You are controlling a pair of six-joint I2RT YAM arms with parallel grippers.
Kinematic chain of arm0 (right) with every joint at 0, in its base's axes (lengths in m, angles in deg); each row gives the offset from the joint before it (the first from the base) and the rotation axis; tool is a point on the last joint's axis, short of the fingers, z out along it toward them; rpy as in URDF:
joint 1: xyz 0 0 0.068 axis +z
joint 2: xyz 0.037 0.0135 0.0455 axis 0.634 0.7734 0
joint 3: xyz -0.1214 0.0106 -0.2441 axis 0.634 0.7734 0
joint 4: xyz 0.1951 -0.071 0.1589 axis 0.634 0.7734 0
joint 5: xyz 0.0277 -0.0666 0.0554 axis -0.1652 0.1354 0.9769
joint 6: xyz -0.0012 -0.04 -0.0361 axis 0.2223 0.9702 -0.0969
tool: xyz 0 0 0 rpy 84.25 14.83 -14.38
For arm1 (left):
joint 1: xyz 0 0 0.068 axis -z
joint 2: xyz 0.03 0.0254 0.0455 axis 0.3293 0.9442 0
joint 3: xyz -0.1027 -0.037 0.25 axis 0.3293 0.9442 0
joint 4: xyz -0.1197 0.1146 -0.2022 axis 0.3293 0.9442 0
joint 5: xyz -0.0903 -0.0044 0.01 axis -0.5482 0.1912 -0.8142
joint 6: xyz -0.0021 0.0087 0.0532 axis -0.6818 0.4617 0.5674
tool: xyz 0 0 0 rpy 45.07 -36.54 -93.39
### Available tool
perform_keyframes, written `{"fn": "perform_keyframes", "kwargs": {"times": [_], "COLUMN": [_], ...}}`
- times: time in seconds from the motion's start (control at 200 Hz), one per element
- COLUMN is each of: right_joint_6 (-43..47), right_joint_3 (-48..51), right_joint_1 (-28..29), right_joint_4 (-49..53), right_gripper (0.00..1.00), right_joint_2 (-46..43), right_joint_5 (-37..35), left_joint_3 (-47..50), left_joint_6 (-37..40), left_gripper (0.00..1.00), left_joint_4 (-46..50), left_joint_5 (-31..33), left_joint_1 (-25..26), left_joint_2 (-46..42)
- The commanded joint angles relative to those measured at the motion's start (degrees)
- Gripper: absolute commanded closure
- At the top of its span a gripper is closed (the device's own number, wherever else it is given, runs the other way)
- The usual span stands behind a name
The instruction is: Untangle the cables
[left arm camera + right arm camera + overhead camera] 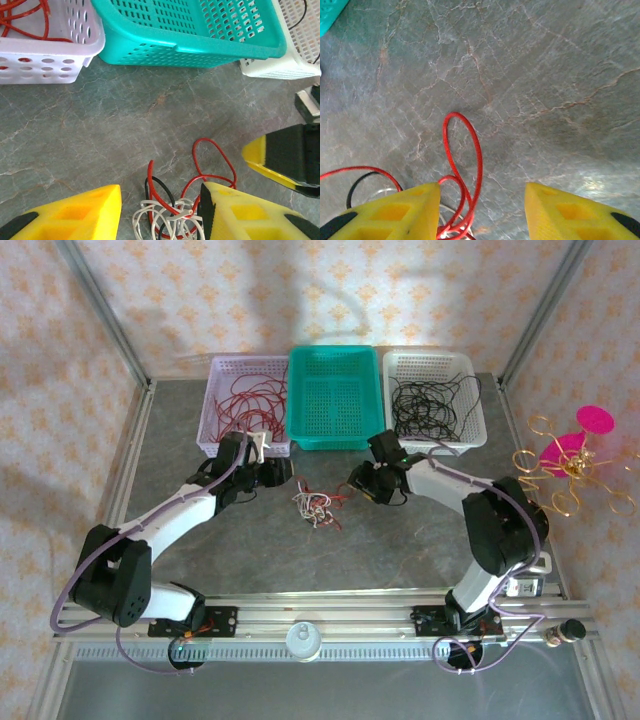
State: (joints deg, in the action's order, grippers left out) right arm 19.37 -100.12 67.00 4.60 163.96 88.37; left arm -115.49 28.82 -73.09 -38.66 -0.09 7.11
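cables (pixel 315 508) sit as one knotted clump on the table (pixel 240 550), between the two arms: white coil (pixel 165 220) at the core, black strand (pixel 156 179) and red loop (pixel 479 155) poking out. left gripper (pixel 160 191) jaws apart, straddling the clump, nothing pinched. right gripper (pixel 482 186) jaws apart too, red loop beside one finger, between them. advice: left drops straight and pins the white core; right shifts over so the red strand alone sits between its pads, then draws away slow and low. one colour per pinch or the knot tightens. far edge: lavender basket (pixel 210 420) holds red wire, teal basket (pixel 335 440) in the middle, white basket (pixel 478 425) holds black, likely sort targets
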Motion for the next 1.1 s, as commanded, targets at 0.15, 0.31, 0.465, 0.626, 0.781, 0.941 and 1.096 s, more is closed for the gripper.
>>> {"fn": "perform_keyframes", "kwargs": {"times": [0.15, 0.31, 0.465, 0.626, 0.781, 0.941, 1.096], "right_joint_6": [-12.3, -13.0, -2.9, 11.7, 19.5, 25.3, 30.7], "right_joint_3": [2.1, 2.3, 0.5, 0.4, 3.0, 2.9, -3.8], "right_joint_1": [3.4, 4.2, 5.1, 5.7, 6.3, 6.2, 6.1], "right_joint_4": [-10.6, -11.3, -10.6, -10.6, -15.2, -18.9, -15.2], "right_gripper": [0.57, 0.78, 0.97, 0.99, 0.98, 0.97, 0.99], "right_joint_2": [4.7, 4.9, 1.3, -6.2, -14.9, -19.6, -16.2], "right_joint_5": [1.0, -2.8, -5.1, 1.2, 9.4, 15.4, 23.4], "left_joint_3": [-3.5, -3.7, -3.4, -0.8, -1.3, -0.1, 2.1], "left_joint_6": [3.2, 0.7, 0.3, -2.6, 1.0, 4.8, 5.4], "left_gripper": [0.54, 0.54, 0.54, 0.54, 0.51, 0.27, 0.33], "left_joint_4": [0.0, -3.6, -3.7, -8.0, -6.5, -6.6, -12.4], "left_joint_5": [-3.7, -6.8, -9.2, -12.4, -18.3, -25.8, -29.5], "left_joint_1": [-0.5, -1.9, -4.4, -7.3, -7.4, -7.0, -3.8], "left_joint_2": [-0.4, -0.7, -1.0, -3.4, -5.3, -9.0, -9.6]}}
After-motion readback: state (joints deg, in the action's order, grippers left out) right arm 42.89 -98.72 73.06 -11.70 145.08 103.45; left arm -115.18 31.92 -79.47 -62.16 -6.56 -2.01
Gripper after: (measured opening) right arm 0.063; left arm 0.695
